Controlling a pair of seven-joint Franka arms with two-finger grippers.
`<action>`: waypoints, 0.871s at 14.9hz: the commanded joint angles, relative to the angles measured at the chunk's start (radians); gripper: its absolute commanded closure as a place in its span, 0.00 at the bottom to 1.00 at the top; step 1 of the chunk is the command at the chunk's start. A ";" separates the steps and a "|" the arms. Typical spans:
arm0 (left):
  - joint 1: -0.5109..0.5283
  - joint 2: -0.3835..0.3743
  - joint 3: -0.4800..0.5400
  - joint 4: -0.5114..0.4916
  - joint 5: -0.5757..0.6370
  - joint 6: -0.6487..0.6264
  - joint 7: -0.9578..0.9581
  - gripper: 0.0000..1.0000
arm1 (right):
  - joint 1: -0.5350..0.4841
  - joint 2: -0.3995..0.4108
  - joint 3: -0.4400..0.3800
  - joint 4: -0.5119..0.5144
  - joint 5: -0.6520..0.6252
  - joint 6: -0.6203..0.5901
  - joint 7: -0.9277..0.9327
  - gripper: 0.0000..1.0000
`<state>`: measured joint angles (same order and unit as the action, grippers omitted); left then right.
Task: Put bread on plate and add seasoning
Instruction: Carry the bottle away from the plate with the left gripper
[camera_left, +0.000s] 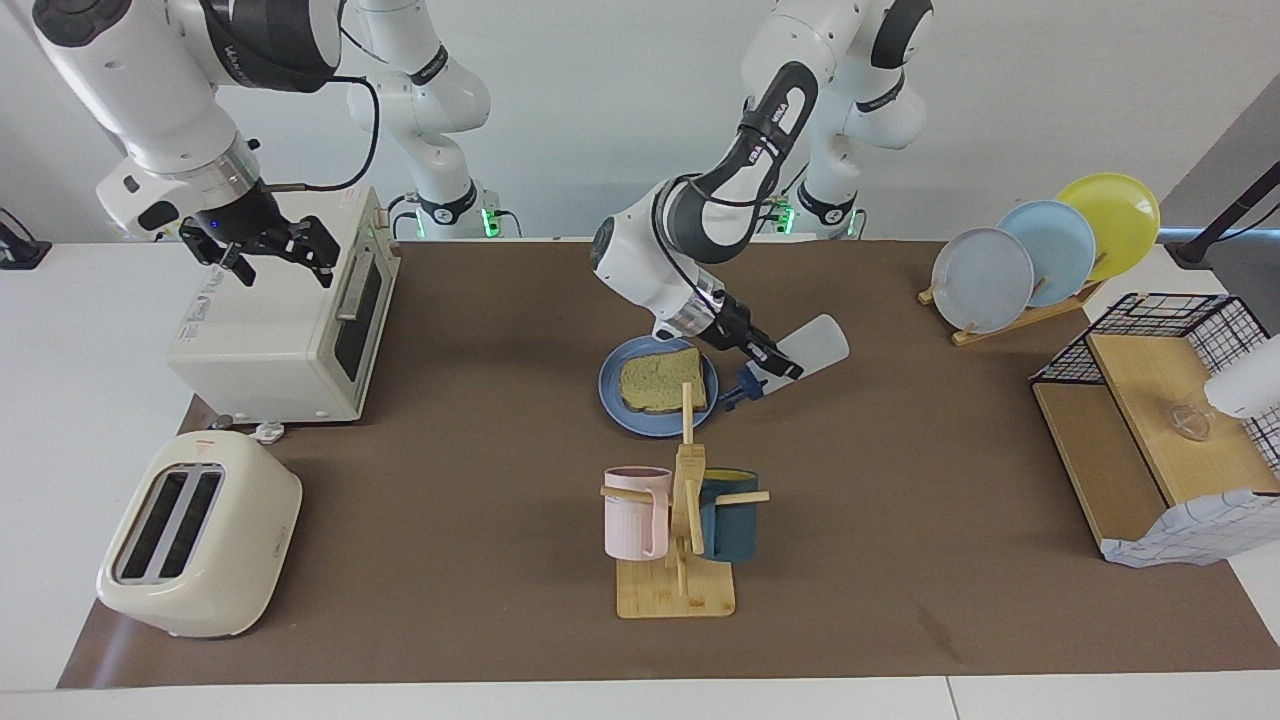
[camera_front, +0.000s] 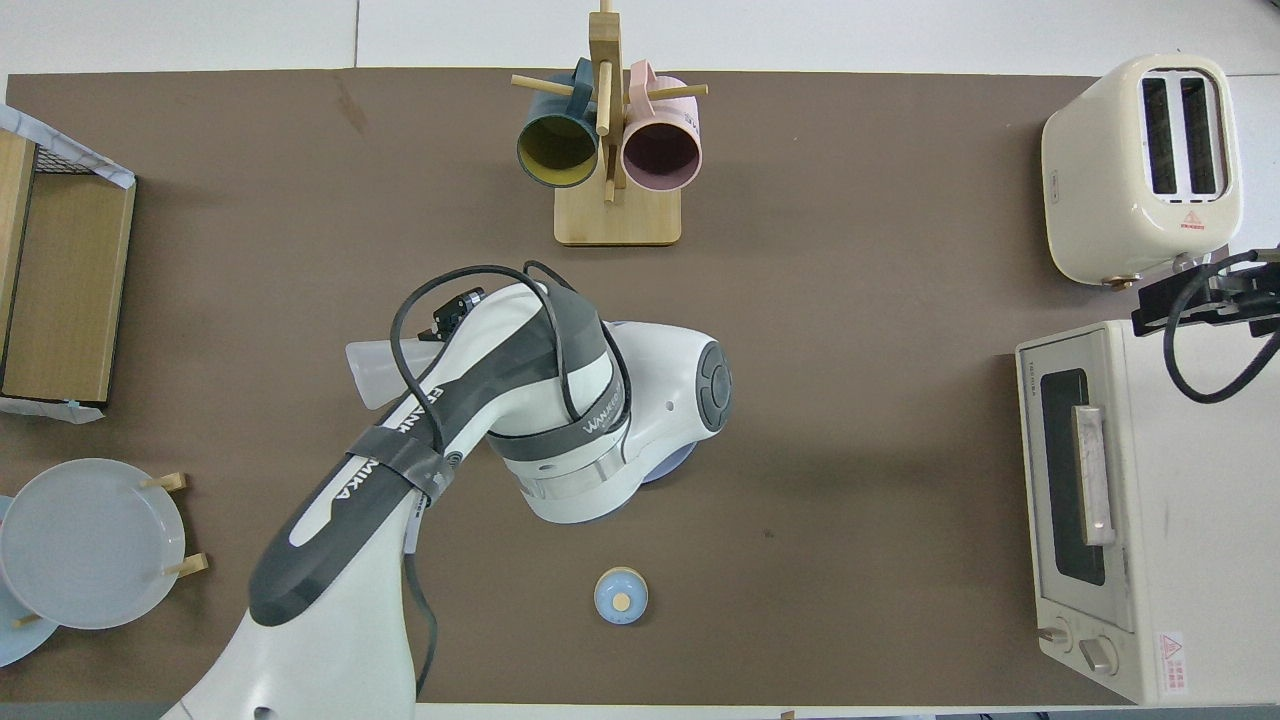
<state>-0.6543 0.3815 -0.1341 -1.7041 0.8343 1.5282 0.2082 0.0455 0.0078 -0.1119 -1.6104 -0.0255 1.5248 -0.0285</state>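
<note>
you have the bread (camera_left: 661, 381), a squarish slice of toast with yellowish-tan speckled crumb and a darker brown crust, lying flat on the plate (camera_left: 612, 398). that plate is round, flat and medium blue, and it sits on the brown mat near the middle of the table. your seasoning (camera_left: 808, 350) is a small translucent white bottle with a dark navy spouted cap; it is held up in the air, tilted with the cap end lowest, and the spout points down just beside the plate's rim toward the left arm's end of the table
</note>
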 joint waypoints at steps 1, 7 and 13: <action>0.050 -0.114 -0.009 -0.064 -0.029 0.029 0.039 0.94 | -0.009 -0.015 0.001 -0.008 -0.001 -0.015 -0.024 0.00; 0.131 -0.222 -0.009 -0.066 -0.138 0.038 0.092 0.94 | -0.009 -0.015 0.001 -0.008 -0.001 -0.015 -0.024 0.00; 0.248 -0.358 -0.007 -0.057 -0.317 0.085 0.163 0.94 | -0.009 -0.015 0.001 -0.008 -0.001 -0.015 -0.024 0.00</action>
<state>-0.4647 0.1021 -0.1349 -1.7286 0.5873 1.5691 0.3324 0.0455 0.0078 -0.1119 -1.6104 -0.0255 1.5248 -0.0285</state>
